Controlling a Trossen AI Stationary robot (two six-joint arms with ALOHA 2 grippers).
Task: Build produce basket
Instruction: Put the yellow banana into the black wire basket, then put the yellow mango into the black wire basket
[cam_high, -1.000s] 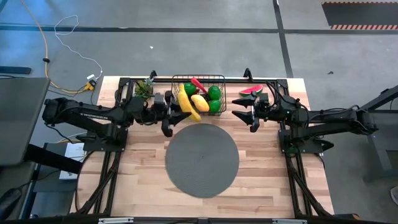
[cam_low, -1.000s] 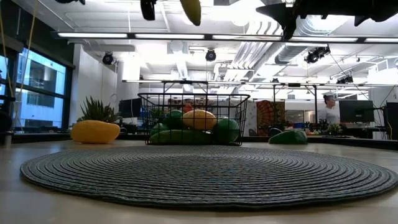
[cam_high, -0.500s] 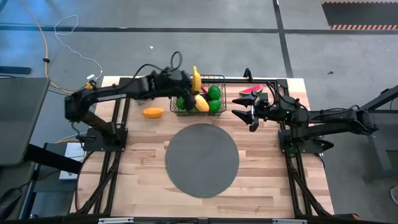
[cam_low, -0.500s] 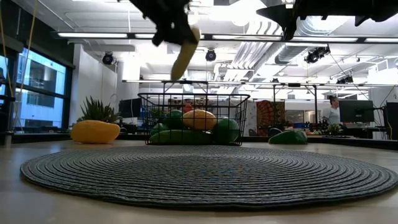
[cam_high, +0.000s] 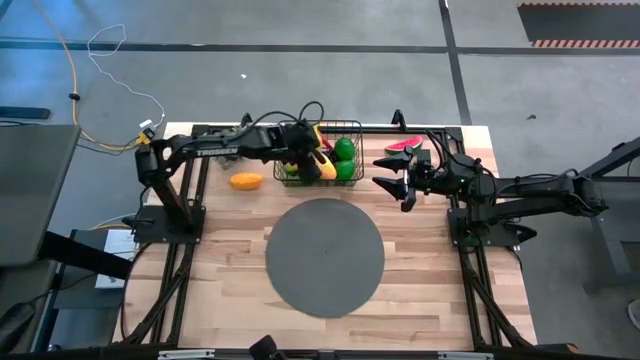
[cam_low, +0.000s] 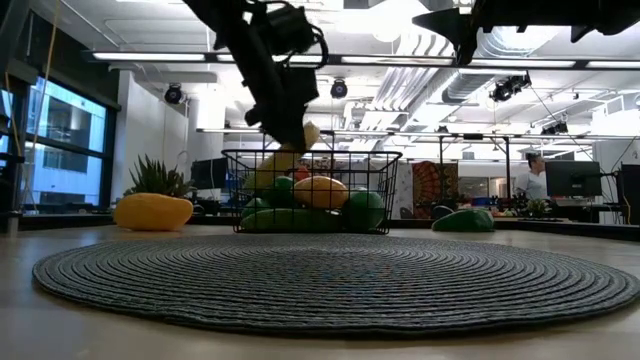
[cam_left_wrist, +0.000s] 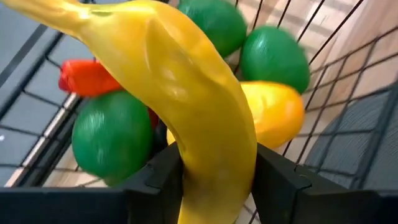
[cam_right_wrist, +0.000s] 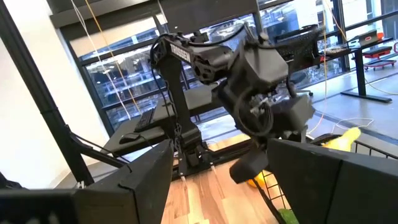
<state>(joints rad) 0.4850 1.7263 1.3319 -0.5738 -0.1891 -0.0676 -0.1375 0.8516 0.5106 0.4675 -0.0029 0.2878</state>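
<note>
over the basket (cam_high: 322, 153) at twelve o'clock on the table, the left gripper (cam_left_wrist: 217, 186) clasped the banana (cam_left_wrist: 186, 106), angled down so it could drop among the limes (cam_left_wrist: 112, 140). the right gripper (cam_high: 390, 178) hung at two o'clock, parted and empty.

Grey floor (cam_high: 300, 80) (big windows (cam_low: 70, 140))

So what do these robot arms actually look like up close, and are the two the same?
They look alike: two slim, dark, near-black jointed arms on dark frames at the table's sides. The left arm has a black cable looping over its wrist and pale lettering along one link. Each ends in a gripper, the left gripper and the right gripper, with two flat, black, blocky fingers.
</note>
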